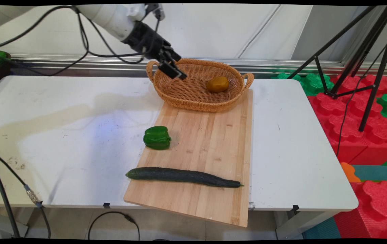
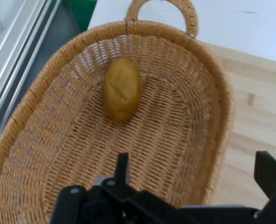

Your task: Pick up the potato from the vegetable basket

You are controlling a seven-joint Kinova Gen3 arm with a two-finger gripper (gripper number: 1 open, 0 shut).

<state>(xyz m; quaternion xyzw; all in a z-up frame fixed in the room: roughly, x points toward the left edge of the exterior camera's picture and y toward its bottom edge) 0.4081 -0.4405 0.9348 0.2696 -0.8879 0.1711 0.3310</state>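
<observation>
The arm reaches in from the upper left, tilted down, with the gripper [image 1: 172, 67] spread wide and holding nothing above the left end of the wicker basket [image 1: 193, 101]. To its right, a potato [image 1: 217, 84] lies inside, long axis along the basket's length

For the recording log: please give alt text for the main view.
The pincer, open and empty, hangs over the left end of a wicker basket holding a potato. The basket sits at the far end of a cutting board on a white table, with a green pepper and a cucumber nearer.
</observation>
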